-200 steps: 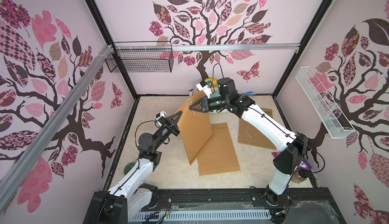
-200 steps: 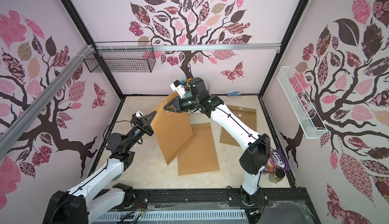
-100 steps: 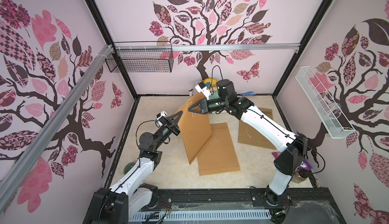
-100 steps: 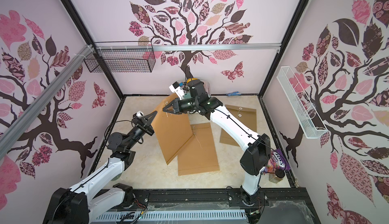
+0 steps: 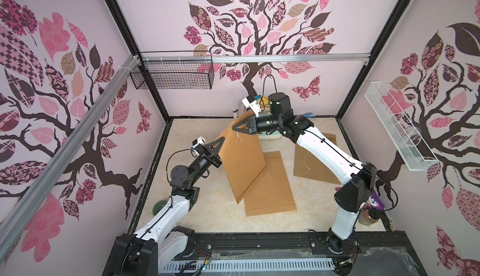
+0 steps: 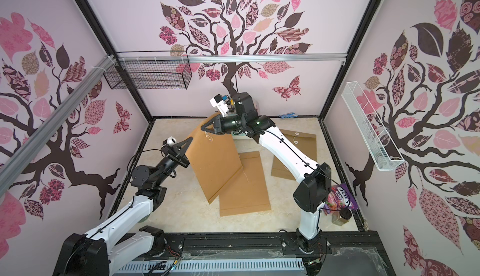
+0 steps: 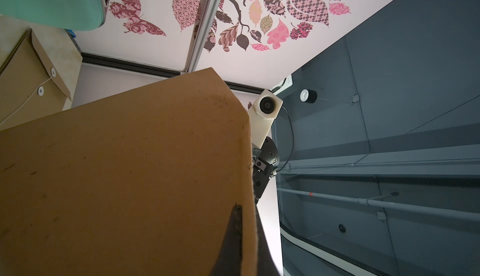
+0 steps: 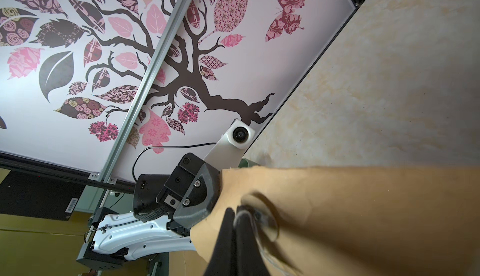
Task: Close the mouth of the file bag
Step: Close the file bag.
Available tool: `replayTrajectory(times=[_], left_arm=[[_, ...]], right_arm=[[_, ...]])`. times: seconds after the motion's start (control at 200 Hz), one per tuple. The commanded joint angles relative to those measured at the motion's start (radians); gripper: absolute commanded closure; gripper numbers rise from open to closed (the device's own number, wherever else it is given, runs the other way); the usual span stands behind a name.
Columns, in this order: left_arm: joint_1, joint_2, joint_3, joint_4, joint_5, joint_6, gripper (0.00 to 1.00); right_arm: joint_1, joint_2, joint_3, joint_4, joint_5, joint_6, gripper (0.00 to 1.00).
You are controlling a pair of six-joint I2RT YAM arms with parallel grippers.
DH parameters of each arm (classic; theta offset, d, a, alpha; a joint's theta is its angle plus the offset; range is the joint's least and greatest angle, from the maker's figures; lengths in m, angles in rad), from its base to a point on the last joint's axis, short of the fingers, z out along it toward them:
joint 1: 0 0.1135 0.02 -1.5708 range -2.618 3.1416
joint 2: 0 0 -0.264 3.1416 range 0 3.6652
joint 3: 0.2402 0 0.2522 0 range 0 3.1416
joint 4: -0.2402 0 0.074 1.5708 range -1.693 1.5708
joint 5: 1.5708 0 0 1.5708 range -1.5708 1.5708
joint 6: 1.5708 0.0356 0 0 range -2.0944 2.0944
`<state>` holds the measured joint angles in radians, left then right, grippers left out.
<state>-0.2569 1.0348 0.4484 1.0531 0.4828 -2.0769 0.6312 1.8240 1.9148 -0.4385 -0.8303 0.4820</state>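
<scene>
Leaning raised file bag [image 5: 244, 163], contents hidden

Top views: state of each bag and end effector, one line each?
held file bag: tilted, top raised off the table.
left end effector: shut on the held file bag's side edge.
right end effector: shut, seemingly on the string.
string: hanging loose from that tip.
middle file bag: flat, partly under the held one.
third file bag: flat, flap folded down.
</scene>
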Motion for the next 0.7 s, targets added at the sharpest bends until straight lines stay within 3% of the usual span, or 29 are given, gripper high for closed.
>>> replayTrajectory(times=[0.0, 0.4, 0.695], left_arm=[[-0.003, -0.007, 0.01, 0.045, -0.001, -0.055, 1.0], [-0.003, 0.017, 0.067, 0.026, -0.012, -0.043, 1.0], [-0.005, 0.018, 0.089, 0.05, -0.035, -0.072, 1.0]], right_arm=[[0.007, -0.035, -0.012, 0.033, -0.03, 0.002, 1.0], [0.104, -0.092, -0.176, 0.104, -0.044, -0.009, 1.0], [0.114, -0.15, -0.334, 0.184, -0.044, 0.017, 1.0]])
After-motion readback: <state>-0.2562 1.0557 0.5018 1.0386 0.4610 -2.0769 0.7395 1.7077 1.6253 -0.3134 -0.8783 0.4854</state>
